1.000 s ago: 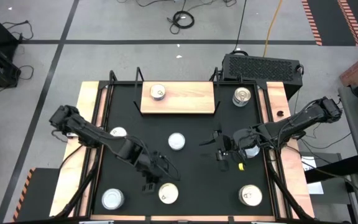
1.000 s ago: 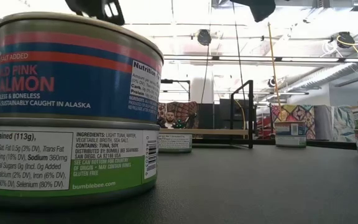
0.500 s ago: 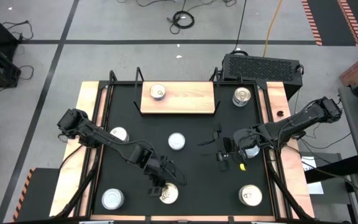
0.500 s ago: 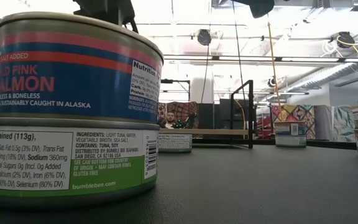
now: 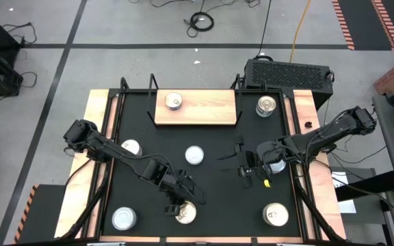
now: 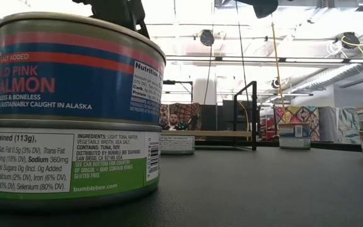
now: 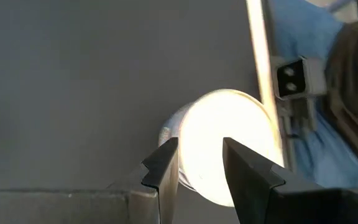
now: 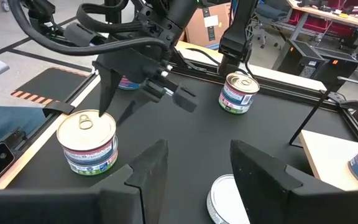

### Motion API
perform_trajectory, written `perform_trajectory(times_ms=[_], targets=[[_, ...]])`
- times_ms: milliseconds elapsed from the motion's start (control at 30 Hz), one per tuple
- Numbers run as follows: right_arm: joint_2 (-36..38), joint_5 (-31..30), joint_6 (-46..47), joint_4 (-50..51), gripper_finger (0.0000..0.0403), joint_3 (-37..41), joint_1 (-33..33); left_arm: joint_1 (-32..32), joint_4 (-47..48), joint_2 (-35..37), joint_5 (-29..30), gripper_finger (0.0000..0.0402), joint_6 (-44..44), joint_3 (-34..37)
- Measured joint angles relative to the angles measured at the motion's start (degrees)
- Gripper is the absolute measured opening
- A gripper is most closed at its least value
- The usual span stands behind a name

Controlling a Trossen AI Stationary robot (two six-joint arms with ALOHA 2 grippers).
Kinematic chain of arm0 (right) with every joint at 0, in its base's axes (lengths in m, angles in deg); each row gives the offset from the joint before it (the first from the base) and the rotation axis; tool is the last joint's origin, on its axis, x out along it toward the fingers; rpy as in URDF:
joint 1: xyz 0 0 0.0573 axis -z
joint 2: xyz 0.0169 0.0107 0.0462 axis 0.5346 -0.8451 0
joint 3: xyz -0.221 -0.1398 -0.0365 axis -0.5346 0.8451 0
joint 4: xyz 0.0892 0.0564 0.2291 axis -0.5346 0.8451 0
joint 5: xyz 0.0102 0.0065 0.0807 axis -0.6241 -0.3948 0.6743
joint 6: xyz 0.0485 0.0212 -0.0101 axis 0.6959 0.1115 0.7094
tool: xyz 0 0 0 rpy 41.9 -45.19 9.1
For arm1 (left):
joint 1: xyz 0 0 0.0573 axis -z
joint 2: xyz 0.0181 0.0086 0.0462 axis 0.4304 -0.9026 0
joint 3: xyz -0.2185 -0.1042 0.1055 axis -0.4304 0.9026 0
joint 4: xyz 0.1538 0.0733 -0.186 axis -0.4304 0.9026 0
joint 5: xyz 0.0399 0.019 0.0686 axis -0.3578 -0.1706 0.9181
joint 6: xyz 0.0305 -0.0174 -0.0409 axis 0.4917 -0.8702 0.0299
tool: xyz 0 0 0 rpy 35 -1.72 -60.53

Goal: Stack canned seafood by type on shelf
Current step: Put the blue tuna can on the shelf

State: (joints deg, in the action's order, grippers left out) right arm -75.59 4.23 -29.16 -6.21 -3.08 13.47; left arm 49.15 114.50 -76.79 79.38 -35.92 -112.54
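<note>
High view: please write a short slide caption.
Left gripper hovers open over a front-edge can; right gripper waits open mid-table; one can sits on the shelf.

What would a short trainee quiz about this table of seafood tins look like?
1. How many small round metal tins stand on the light rectangular wooden shelf?
2. True or false: the right arm's dark two-finger gripper is shut on a tin.
3. The left arm's dark two-finger gripper hovers with open fingers over:
A. the stack of two round printed tins near the table's front edge
B. the wooden shelf
C. the black box behind the table

Key
1. One, the cream-topped tin near the shelf's left end.
2. False: its fingers stand apart, with nothing between them.
3. A
</note>
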Motion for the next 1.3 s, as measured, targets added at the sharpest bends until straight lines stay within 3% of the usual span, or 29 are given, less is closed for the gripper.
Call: perform_trajectory(times_ms=[467, 667, 900, 1067, 1300], targets=[[0.0, 0.02, 0.07, 0.01, 0.0169, 0.0, 0.0, 0.11, 0.21, 0.0, 4.74, 0.0127, -0.36, 0.0], [0.0, 0.02, 0.07, 0.06, 0.0169, 0.0, 0.0, 0.11, 0.2, 0.0, 7.23, 0.017, -0.49, 0.0], [0.02, 0.04, 0.07, 0.42, 0.0169, 0.0, 0.0, 0.39, -0.31, -0.05, 5.18, 0.0227, -0.54, 0.0], [0.02, 0.04, 0.06, 0.43, 0.0169, 0.0, 0.02, 0.91, -2.96, -2.5, 0.41, 0.0232, -0.89, -0.07], [0.02, 0.04, 0.07, 0.44, 0.0169, 0.0, 0.02, 0.85, -2.78, -5.55, 0.09, 0.0232, -0.47, -0.02]])
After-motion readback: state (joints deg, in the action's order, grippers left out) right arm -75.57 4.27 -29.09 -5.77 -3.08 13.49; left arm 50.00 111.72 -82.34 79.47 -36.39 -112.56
